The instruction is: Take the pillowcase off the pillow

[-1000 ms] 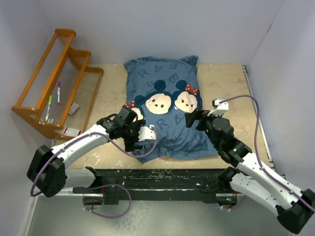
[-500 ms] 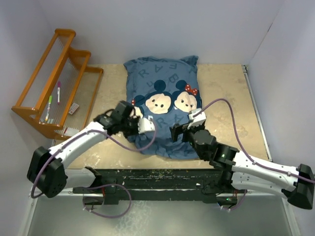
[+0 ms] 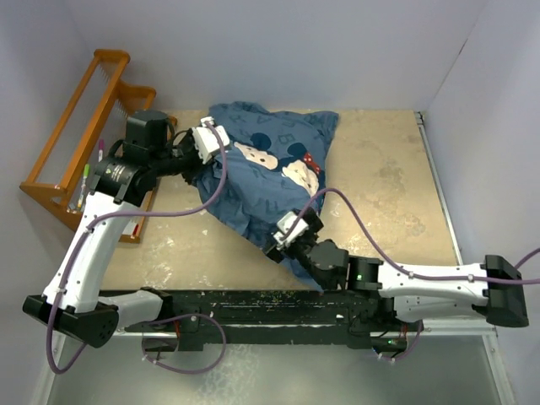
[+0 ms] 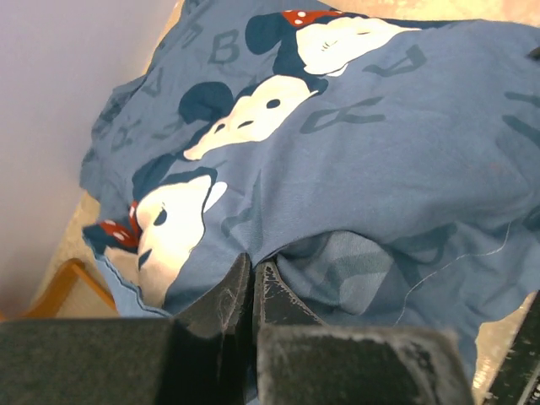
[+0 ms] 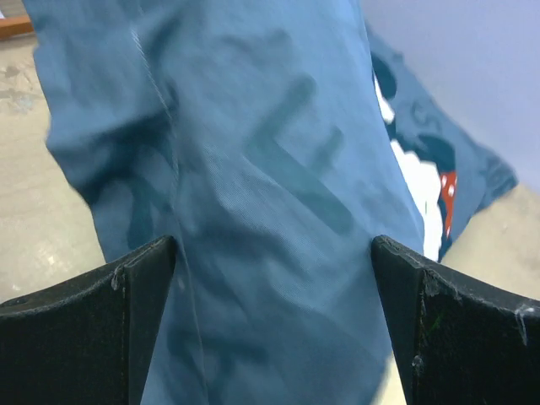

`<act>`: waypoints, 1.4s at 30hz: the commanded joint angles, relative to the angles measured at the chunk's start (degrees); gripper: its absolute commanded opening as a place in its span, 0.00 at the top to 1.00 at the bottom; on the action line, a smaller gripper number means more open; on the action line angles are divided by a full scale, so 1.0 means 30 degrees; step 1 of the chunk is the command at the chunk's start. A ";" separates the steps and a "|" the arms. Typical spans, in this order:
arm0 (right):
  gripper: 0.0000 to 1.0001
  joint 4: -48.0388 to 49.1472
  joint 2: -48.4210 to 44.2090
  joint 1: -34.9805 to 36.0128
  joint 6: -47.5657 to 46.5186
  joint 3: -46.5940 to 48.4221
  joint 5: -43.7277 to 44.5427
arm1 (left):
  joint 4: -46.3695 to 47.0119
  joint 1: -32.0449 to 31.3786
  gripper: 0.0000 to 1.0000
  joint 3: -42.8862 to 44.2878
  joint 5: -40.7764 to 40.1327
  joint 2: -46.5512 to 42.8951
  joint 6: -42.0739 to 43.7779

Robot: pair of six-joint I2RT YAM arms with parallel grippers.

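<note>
The slate-blue pillowcase (image 3: 253,181) with mouse faces is lifted and dragged toward the back left, its near end trailing down to the table. My left gripper (image 3: 192,167) is raised beside the rack and is shut on a fold of the pillowcase (image 4: 380,126); the left gripper's (image 4: 251,263) jaws are pinched together on the fabric. My right gripper (image 3: 277,247) hovers at the cover's near end. In the right wrist view the right gripper (image 5: 274,245) stands open, with the pillowcase (image 5: 270,160) bulging between its wide-apart fingers. The pillow is hidden inside the cover.
A wooden rack (image 3: 93,143) holding pens stands at the left, close behind the left arm. The beige table (image 3: 388,169) is bounded by white walls at the back and right. A black rail (image 3: 253,304) runs along the near edge.
My left gripper shut on the pillowcase and pulled it up and toward the back left. The right arm swung left to the cover's near end, still open.
</note>
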 commanded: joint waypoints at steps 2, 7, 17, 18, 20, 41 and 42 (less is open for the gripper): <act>0.00 0.2842 0.2752 0.0396 -0.4540 0.2721 0.0741 | -0.1474 -0.0037 1.00 0.2895 0.1402 -0.0162 -0.1506; 0.01 0.6125 0.3417 -0.1155 -0.9035 0.3071 0.1553 | -0.3317 -0.0032 1.00 0.4794 0.1945 0.0308 -0.1655; 0.78 -0.3964 0.3357 -0.7206 -0.4786 1.0256 -1.0214 | -0.4488 -0.0038 1.00 0.7028 0.1765 0.0562 -0.1434; 0.98 -0.4259 0.3328 -0.7736 -0.3526 1.1339 -1.1030 | -0.4538 -0.0032 0.99 0.7370 0.1625 0.0569 -0.1321; 1.00 -0.4712 0.3419 -0.8491 -0.1597 1.3387 -1.2159 | -0.4593 -0.0031 0.66 0.8301 0.1371 0.0454 -0.0949; 1.00 -1.4501 0.9844 -0.9118 0.5385 2.5686 -1.8075 | -0.2475 -0.0031 0.01 0.2463 0.1191 -0.5027 1.0598; 1.00 -1.4897 1.0130 -0.9139 0.5545 2.6100 -1.8322 | -0.2554 -0.0031 0.01 0.2379 0.1113 -0.4817 1.1071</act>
